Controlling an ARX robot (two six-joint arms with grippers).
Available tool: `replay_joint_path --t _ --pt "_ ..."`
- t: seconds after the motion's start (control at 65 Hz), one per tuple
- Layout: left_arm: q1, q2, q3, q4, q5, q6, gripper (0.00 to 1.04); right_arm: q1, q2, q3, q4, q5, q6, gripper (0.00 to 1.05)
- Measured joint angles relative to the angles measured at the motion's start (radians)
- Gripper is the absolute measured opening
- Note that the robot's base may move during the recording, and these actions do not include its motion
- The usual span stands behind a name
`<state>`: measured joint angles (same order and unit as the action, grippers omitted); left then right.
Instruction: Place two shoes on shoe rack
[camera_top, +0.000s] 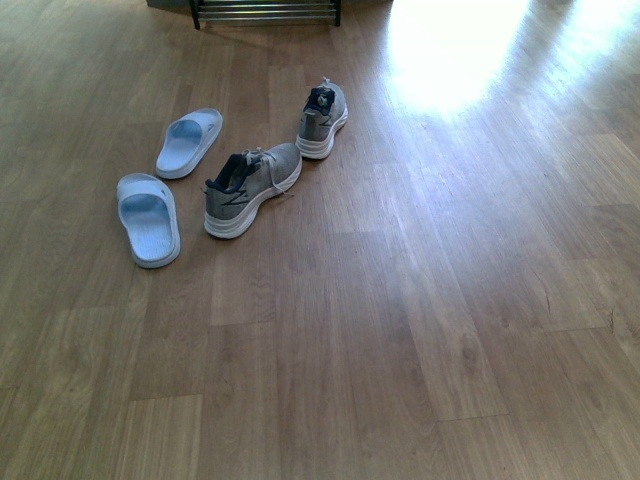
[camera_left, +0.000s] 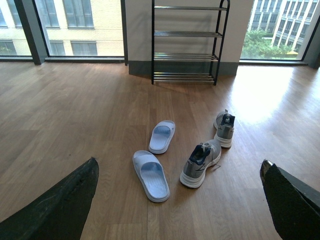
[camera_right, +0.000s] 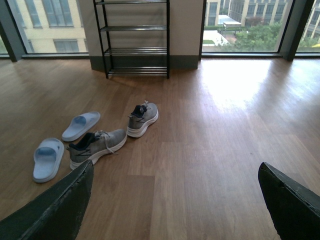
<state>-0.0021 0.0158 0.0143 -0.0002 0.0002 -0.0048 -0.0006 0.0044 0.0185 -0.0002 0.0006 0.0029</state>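
Note:
Two grey knit sneakers stand on the wood floor: the nearer sneaker (camera_top: 252, 187) (camera_left: 200, 163) (camera_right: 96, 146) and the farther sneaker (camera_top: 322, 118) (camera_left: 224, 128) (camera_right: 142, 119). The shoe rack (camera_top: 266, 12) (camera_left: 186, 42) (camera_right: 136, 38), black-framed with chrome bars, stands empty against the far wall. My left gripper (camera_left: 180, 200) hangs open above the floor, short of the shoes. My right gripper (camera_right: 175, 200) is open over bare floor, the sneakers off to one side. Neither arm shows in the front view.
Two pale blue slides (camera_top: 148, 218) (camera_top: 189, 142) lie left of the sneakers. Large windows (camera_right: 240, 25) flank the wall behind the rack, and a bright glare patch (camera_top: 455, 45) lies on the floor at the far right.

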Motion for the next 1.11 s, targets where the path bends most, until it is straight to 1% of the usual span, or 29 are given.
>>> replay_joint_path --t 1.107 --pt "0.000 0.000 0.000 0.000 0.000 0.000 0.95 0.000 0.000 0.000 0.000 0.000 0.000 0.95"
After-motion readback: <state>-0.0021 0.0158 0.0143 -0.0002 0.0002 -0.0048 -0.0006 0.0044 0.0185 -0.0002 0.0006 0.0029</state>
